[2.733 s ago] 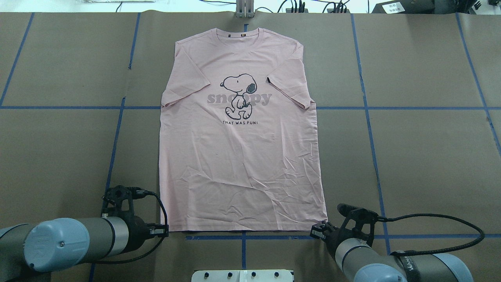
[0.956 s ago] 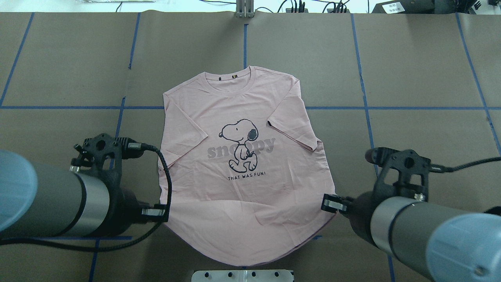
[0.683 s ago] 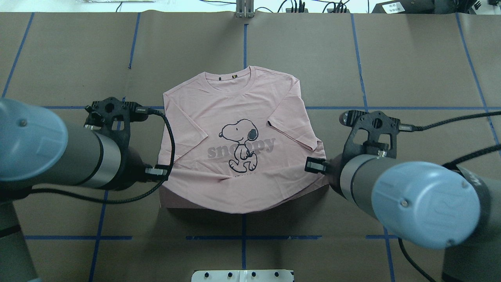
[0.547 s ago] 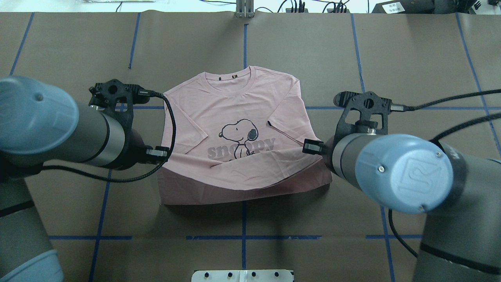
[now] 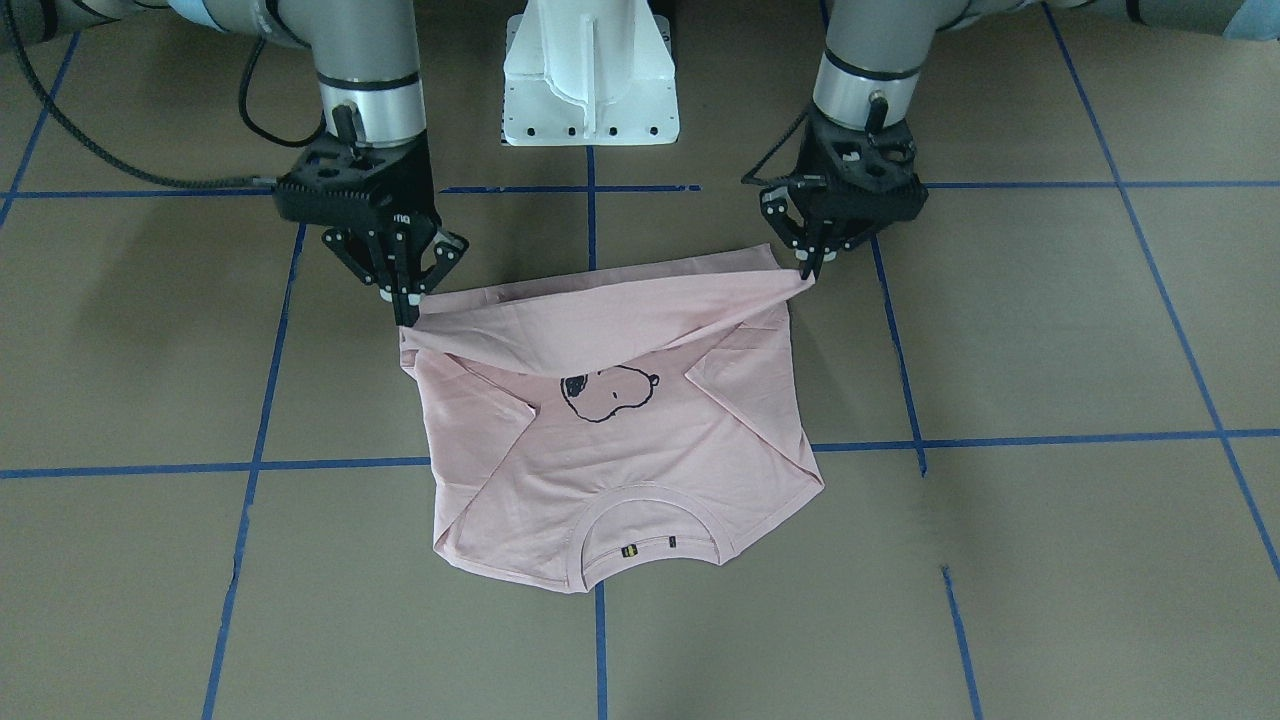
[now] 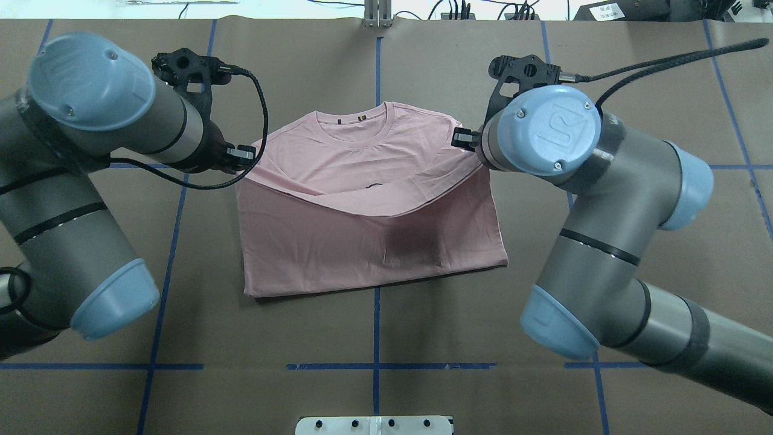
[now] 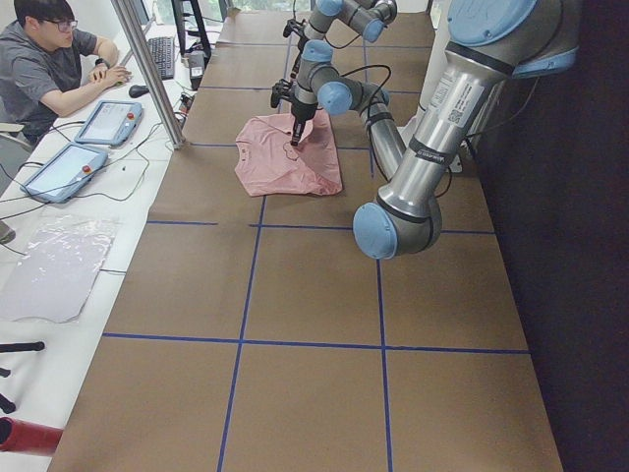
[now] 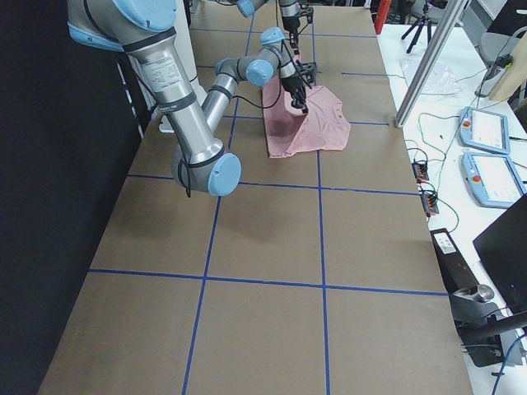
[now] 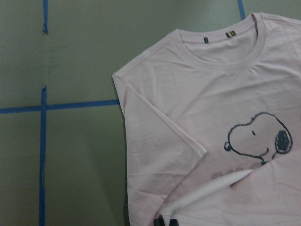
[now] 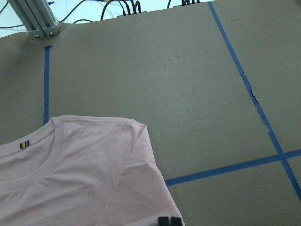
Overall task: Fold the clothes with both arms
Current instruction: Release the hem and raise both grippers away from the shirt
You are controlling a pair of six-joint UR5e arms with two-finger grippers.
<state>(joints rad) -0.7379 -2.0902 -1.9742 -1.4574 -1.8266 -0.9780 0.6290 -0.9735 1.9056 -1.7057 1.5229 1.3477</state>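
Table [image 5: 1050, 330], brown-papered, is seen below both sets of jaws. Pink T-shirt [image 5: 620, 450] is strung between them: hem edge held raised over the Snoopy print [image 5: 607, 392], collar end flat beyond. Left gripper [image 5: 812, 268] is clamped on one hem corner, right gripper [image 5: 405, 305] on the other.

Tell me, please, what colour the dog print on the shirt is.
Black dog print on a pink shirt; left wrist view.
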